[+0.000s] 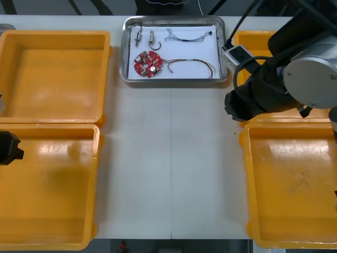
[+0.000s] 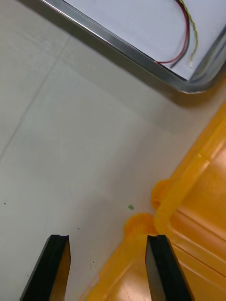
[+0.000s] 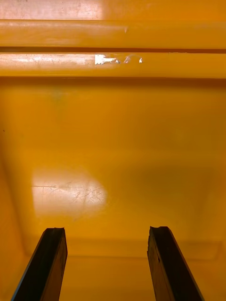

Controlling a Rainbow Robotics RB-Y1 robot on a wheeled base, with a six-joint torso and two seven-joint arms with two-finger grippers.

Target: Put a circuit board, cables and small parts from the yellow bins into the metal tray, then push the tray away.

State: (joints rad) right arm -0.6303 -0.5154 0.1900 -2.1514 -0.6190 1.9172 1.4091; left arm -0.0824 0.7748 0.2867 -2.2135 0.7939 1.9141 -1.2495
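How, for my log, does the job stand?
Loading looks done: the round red circuit board, red and yellow cable, twisted blue and white cable and small metal parts lie in the shiny metal tray. In hand: nothing; right gripper open near its corner, left gripper open over a yellow bin. Left: maybe pushing.

Your right arm (image 1: 303, 79) wears a silver-grey round joint and black casing, with black cables (image 1: 244, 20) trailing from it; the right gripper (image 2: 107, 240) and left gripper (image 3: 107, 230) each show two flat, black, square-tipped fingers.
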